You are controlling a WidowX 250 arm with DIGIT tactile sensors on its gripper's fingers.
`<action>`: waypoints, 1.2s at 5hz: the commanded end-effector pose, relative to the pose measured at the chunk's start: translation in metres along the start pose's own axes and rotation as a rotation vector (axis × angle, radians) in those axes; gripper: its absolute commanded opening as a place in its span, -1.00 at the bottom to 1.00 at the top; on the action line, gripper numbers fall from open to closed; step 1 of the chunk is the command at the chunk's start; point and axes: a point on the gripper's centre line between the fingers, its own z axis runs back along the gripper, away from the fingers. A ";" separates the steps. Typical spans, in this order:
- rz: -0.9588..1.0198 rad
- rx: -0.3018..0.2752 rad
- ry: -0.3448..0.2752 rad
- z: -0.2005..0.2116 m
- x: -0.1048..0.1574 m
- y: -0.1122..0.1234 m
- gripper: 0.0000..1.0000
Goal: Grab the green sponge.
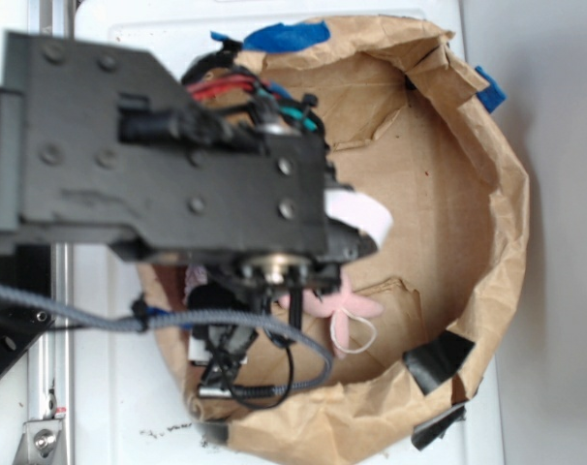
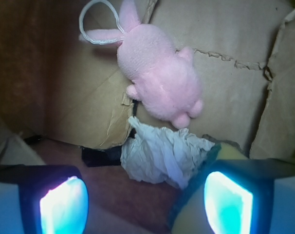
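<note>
Gripper (image 2: 146,200) jaws stand apart. Green sponge (image 2: 193,214) lies near right, partly behind the right pad (image 2: 228,202). Judged light, soft, compressible: grip across its foam sides.

Ext cam looks straight down, arm (image 1: 168,165) blocking; wrist cam sits close inside bin; both share pink toy (image 1: 344,305) (image 2: 159,80).

Wrist view: bare cardboard floor (image 2: 64,97) lies free at 10 o'clock. The pink plush toy (image 2: 159,80) blocks 12 o'clock; the wrinkly cloth (image 2: 162,153) sits just below it. The paper wall (image 2: 284,97) closes off 3 o'clock.
</note>
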 end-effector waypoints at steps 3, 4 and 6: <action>0.124 0.034 0.010 -0.025 -0.020 0.092 1.00; 0.114 0.045 0.027 -0.030 -0.008 0.091 1.00; 0.102 -0.025 -0.015 -0.015 -0.004 0.078 1.00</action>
